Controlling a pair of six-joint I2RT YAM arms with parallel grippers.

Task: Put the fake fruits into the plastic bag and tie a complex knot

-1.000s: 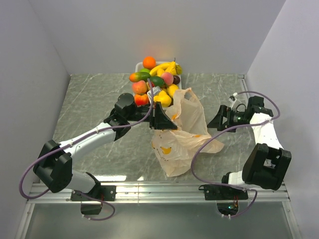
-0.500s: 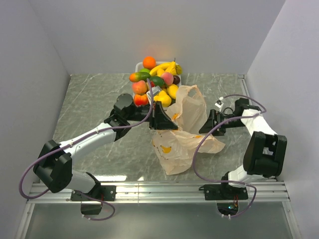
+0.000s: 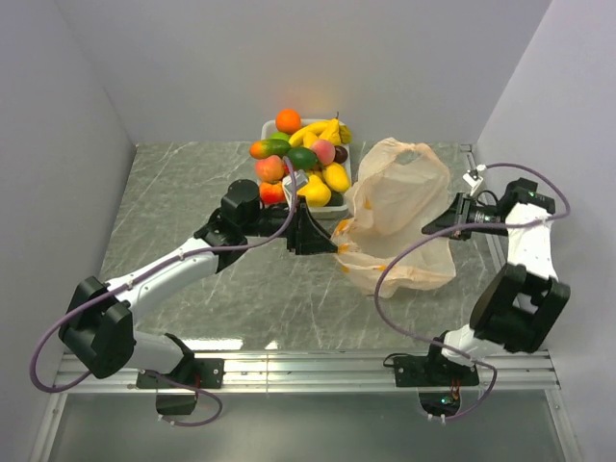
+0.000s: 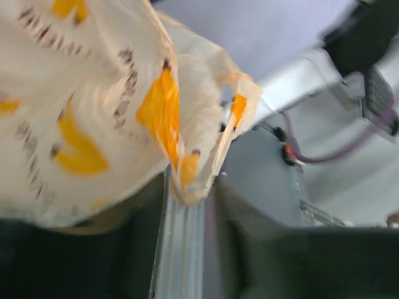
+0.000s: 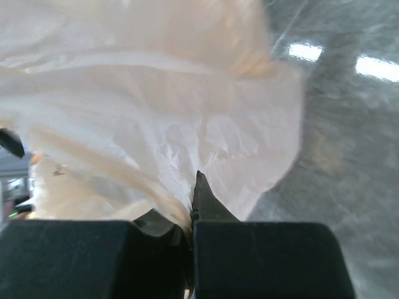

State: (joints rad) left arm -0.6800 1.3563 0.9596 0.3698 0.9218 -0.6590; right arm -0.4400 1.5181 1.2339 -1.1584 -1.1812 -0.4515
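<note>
Hanging which way, the plastic bag [image 3: 399, 207]?

It is hanging crosswise from the right jaws, its long axis running left to right and its lower part sagging toward the bench [image 3: 183, 192]. The left jaws [image 4: 188, 199] are opening at its left edge, letting go of it. The right jaws [image 5: 192, 208] are clamping tight on the plastic of its right side.

And the fake fruits [image 3: 303, 159]?

They are sitting heaped on the white tray [image 3: 268, 126], behind and to the left of the bag, and I am seeing none inside it. The left jaws are working much nearer to them; the right jaws are holding well apart.

Counting?

I am counting one bag and one tray. The fruits are overlapping, so I am making out roughly eleven: one orange [image 3: 288, 120], a bunch of bananas [image 3: 320, 130], the rest mixed. No knot is showing. Which way the bag's mouth is facing, I cannot tell.
</note>
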